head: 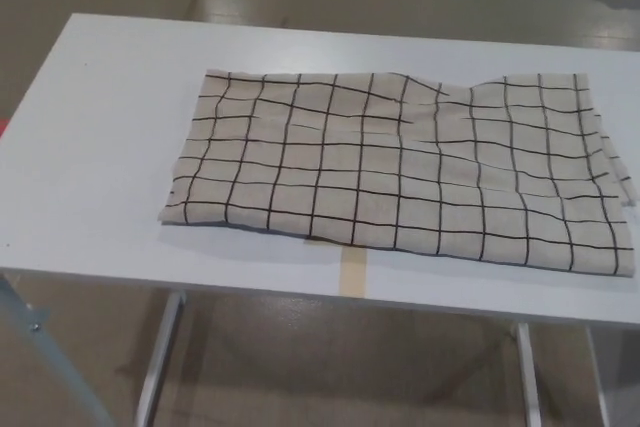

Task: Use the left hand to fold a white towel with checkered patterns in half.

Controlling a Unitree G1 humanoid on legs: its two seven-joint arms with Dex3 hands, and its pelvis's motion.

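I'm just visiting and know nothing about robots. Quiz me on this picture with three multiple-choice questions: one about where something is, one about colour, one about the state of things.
1. Where does the towel lie on the table?
A. Toward the right side
B. At the far left edge
C. Hanging off the near edge

2. What colour are the lines on the towel?
A. Red
B. Black
C. Green

3. What are the robot's hands doing?
A. The left one grips the towel
B. Both press on the towel
C. Neither is in view

Answers:
1. A: the towel covers the middle and right of the table, leaving the left part bare.
2. B: a black grid crosses the pale cloth.
3. C: no hand appears anywhere; the towel lies untouched, slightly rumpled.
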